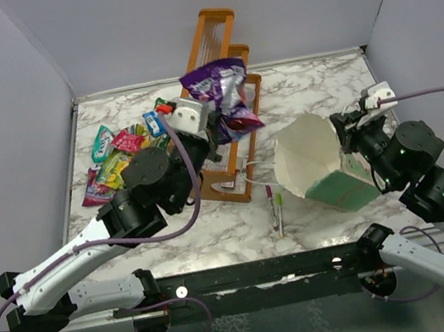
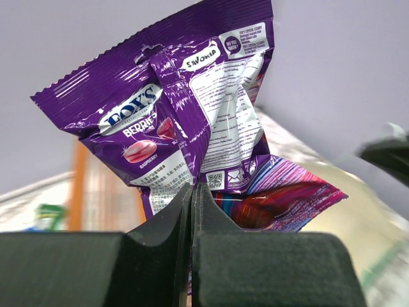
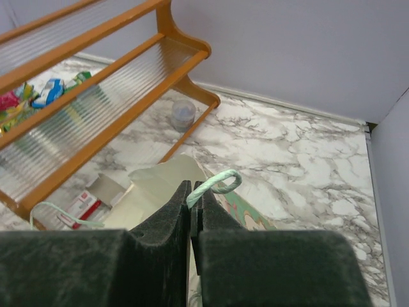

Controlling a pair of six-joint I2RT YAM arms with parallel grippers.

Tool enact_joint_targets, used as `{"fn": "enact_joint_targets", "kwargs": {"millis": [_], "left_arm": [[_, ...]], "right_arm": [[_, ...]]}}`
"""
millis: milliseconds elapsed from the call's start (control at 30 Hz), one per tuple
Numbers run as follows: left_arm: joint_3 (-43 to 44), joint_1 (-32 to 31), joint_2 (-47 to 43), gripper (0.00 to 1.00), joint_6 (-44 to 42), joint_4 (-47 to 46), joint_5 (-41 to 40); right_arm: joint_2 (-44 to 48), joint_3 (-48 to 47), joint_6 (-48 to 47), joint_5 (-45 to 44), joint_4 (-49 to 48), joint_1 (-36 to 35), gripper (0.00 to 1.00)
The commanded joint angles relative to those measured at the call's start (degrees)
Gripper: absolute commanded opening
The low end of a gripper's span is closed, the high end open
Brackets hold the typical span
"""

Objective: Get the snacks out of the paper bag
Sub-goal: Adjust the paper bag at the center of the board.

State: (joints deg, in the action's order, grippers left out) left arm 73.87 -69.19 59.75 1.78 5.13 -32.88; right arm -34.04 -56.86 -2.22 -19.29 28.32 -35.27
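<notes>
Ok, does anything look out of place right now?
The paper bag is upright but tilted, mouth toward the orange rack, held only by its cord handle in the right jaws. Two marker pens lie loose beside it.

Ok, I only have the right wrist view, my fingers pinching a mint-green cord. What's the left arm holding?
Observer: The left gripper is shut on a crinkled purple foil snack packet, raised over the orange wooden slatted rack.
Operator: How is the bag held?
Observer: The mint-green paper bag is held upright but tilted, cream mouth open toward the rack. No packet shows inside.
Operator: Anything loose near it?
Observer: Two thin marker pens, purple and green, lie on the marble table between the bag and the rack's near end.
</notes>
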Motion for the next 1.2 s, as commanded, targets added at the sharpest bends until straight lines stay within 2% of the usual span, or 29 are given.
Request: {"fn": "enact_joint_targets", "kwargs": {"millis": [0,167,300,433,600,667,767,900,1067,1167], "left_arm": [[6.55,7.20,0.64,0.00,-10.41,-2.89,-10.34],[11.18,15.36,3.31,0.00,-14.63,-6.31,-15.29],[7.33,24.96,3.19,0.00,-15.65,-11.66,-16.56],[2.77,38.22,2.89,0.00,-8.45,-9.77,-11.81],[-2.04,52.17,3.68,0.00,0.42,-5.42,-3.04],[-4.54,55.21,4.33,0.00,0.47,-5.72,-3.01],[-8.05,59.28,4.88,0.00,1.42,-5.79,-3.96],[-12.03,62.30,6.90,0.00,2.53,-5.55,-2.39],[-13.59,65.05,12.46,0.00,6.62,-3.54,4.22],[-11.93,66.69,16.51,0.00,8.30,-0.73,5.76]], "right_arm": [[-5.30,-4.70,5.09,-5.43,-6.73,-0.15,0.02],[-11.70,-8.46,9.45,-5.34,-13.28,-0.15,0.02],[-16.66,-12.58,12.25,-7.85,-14.00,-0.15,0.02],[-18.62,-10.27,11.37,-18.96,-16.23,-0.15,0.02],[-16.07,-2.16,4.60,-25.70,-22.54,-0.02,0.02],[-15.22,1.04,2.23,-27.67,-23.18,0.61,0.02],[-12.22,4.70,3.55,-28.79,-19.68,1.54,0.02],[-5.99,10.06,2.25,-29.40,-18.03,1.60,0.02],[-2.09,13.00,2.84,-29.49,-14.37,1.62,0.02],[-1.54,13.03,4.60,-27.82,-12.30,1.60,0.10]]}}
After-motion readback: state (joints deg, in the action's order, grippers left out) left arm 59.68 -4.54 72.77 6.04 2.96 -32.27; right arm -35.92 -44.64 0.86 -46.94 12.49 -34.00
